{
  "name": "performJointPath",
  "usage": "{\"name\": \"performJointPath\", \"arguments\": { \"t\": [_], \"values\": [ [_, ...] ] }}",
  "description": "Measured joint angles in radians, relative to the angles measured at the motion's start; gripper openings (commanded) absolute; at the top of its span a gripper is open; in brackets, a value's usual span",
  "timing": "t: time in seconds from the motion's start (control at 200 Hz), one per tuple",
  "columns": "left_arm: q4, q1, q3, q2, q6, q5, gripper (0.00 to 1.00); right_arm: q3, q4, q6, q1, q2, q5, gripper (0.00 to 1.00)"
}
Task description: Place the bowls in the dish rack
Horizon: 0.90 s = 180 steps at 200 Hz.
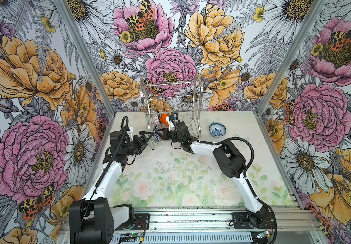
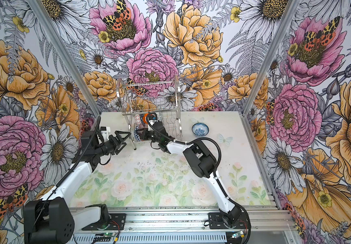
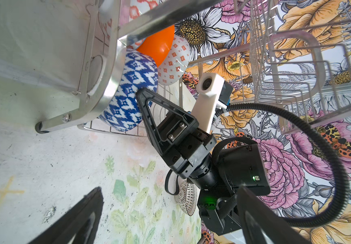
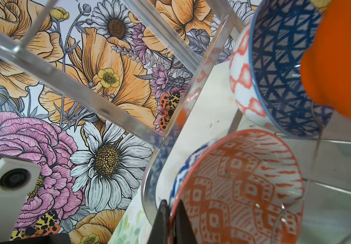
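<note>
Right wrist view: right hand point(image 4: 170, 213) is pinching the rim of the blue zigzag bowl point(image 4: 240, 186) inside the dish rack point(image 4: 71, 72). Left hand point(image 1: 150, 136) gapes wide just beside the rack.

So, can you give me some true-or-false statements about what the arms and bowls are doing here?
1. The right gripper pinches the rim of the navy-white zigzag bowl. True.
2. The left gripper holds a bowl. False: it is open and holds nothing.
3. The blue-white floral bowl is in the dish rack. False: it sits on the table, right of the rack.
4. The plain orange bowl sits in the rack's lower tier. True.
</note>
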<state>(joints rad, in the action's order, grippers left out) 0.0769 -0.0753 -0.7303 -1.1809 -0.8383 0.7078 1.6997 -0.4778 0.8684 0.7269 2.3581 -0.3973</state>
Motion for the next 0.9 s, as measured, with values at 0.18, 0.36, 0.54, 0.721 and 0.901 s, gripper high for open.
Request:
{"name": "performJointPath", "arguments": {
  "t": [0.18,0.36,0.54,0.721,0.901],
  "values": [
    [0.0,0.0,0.003,0.0,0.0,0.0,0.99,0.002,0.024,-0.029,0.006,-0.006,0.012,0.0],
    [0.0,0.0,0.005,0.0,0.0,0.0,0.99,0.002,0.027,-0.033,0.007,-0.008,0.017,0.0],
    [0.0,0.0,0.005,0.0,0.0,0.0,0.99,0.01,0.041,-0.033,0.006,-0.008,0.016,0.08],
    [0.0,-0.001,0.005,0.0,0.0,0.0,0.99,0.016,0.072,-0.033,0.008,-0.009,0.015,0.17],
    [0.0,-0.002,0.005,0.0,0.0,0.0,0.99,0.016,0.11,-0.033,0.008,-0.009,0.014,0.24]
  ]
}}
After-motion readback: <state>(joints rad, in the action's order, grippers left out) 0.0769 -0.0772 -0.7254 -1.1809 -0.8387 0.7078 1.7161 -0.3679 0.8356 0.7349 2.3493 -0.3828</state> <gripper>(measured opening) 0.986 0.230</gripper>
